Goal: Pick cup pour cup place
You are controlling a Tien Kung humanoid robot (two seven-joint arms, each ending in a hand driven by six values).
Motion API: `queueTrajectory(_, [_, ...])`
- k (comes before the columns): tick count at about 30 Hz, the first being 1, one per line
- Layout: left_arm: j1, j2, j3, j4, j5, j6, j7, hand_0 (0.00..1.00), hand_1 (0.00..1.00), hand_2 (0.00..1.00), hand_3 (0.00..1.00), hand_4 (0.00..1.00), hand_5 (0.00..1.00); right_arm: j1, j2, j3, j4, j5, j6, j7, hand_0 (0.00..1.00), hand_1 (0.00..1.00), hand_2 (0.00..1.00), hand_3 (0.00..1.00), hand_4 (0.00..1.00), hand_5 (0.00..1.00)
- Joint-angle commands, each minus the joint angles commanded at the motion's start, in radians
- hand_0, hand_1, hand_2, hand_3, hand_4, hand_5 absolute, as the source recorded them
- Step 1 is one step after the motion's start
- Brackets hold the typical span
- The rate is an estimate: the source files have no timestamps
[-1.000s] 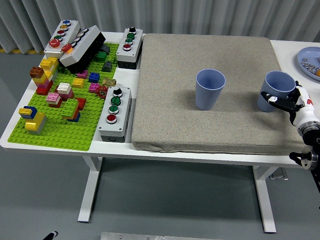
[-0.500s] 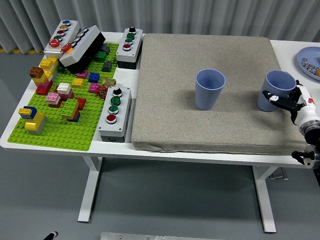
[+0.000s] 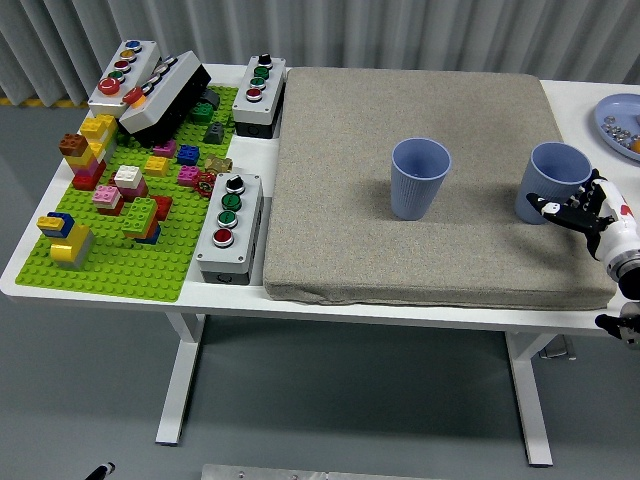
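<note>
**Right hand backing off the right cup – nothing held**

The right cup (image 3: 555, 180) stands upright on the grey mat (image 3: 340, 240), near its right edge. The middle cup (image 3: 419, 177) stands upright mid-mat, well apart from it. The right hand (image 3: 583, 212) sits just beside the right cup on its near-right side, fingers (image 3: 549, 207) loosely spread and pointing at the cup's lower wall. It has hold of nothing; whether a fingertip touches the wall, can't tell. The left hand is out of view.

Judged step: either the first grasp or the release after placing (the frames don't settle which).

If grasping:
- bring the palm in level against the cup's side wall, thumb on the opposite side
- close around mid-height, not at the base, since the soft mat could let the cup tip
- lift straight up before swinging toward the middle cup

Versus a second ago: the hand has slid right and toward the table's near edge, and a finger still lies across the cup's lower front. Neither cup has moved.
</note>
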Motion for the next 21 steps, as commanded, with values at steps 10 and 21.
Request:
queueTrajectory(10, [0.005, 0.0, -0.014, 0.0, 0.006, 0.0, 0.001, 0.839, 0.81, 0.88, 0.787, 0.625, 0.998, -0.092, -0.038, 0.027, 0.132, -0.016, 0.021, -0.024, 0.955, 0.933, 0.998, 0.99, 0.855, 0.254])
queueTrajectory(21, [0.011, 0.002, -0.019, 0.0, 0.009, 0.0, 0.002, 0.839, 0.81, 0.879, 0.787, 0.623, 0.998, -0.195, -0.088, 0.057, 0.243, -0.01, 0.033, -0.032, 0.957, 0.933, 0.998, 0.988, 0.856, 0.258])
